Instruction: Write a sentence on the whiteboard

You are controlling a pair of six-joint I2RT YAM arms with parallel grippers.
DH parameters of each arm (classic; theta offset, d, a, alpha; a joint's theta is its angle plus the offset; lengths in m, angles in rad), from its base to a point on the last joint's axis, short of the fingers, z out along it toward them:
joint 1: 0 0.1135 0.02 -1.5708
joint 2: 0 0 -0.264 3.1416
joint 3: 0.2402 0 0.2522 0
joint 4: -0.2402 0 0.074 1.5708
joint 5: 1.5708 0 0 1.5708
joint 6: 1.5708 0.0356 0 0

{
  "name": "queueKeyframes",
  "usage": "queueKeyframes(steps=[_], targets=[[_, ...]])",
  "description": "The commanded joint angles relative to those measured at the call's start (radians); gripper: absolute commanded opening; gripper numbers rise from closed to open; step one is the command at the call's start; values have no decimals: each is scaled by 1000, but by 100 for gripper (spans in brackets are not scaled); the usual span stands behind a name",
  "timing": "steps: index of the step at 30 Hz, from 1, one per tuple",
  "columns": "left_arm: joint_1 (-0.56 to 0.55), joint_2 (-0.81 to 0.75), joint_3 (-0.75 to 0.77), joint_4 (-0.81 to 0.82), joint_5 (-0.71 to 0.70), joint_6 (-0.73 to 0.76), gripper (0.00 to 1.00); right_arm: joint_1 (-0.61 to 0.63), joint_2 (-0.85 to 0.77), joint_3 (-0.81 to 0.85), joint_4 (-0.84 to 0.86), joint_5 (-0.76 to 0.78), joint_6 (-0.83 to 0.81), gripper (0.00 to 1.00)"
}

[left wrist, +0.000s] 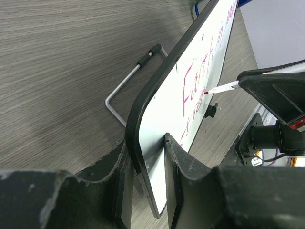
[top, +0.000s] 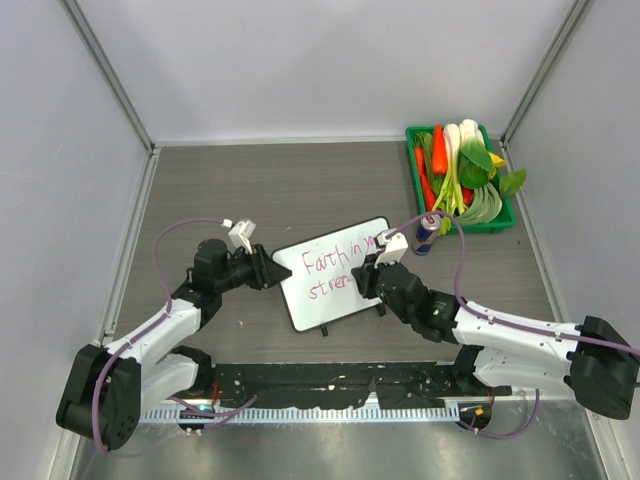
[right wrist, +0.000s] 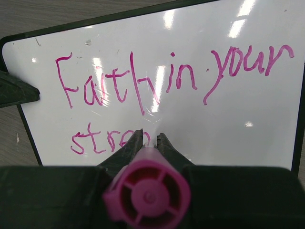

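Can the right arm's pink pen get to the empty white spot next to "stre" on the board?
Probably yes. The right gripper holds the marker right at that line, the whiteboard beside it is bare, and the left gripper clamps the opposite edge.

Bright even light; glare streaks on whiteboard (right wrist: pixel 228 119); foreground perhaps soft.
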Motion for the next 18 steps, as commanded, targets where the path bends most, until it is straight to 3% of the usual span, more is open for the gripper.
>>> queueKeyframes(steps=[1,18], targets=[[5,17,-9,-25,-54,68,0,-8,-13,-33,-38,5,13,1],[5,13,-8,-26,-56,69,0,-8,-106,8,-60,-16,4,1]])
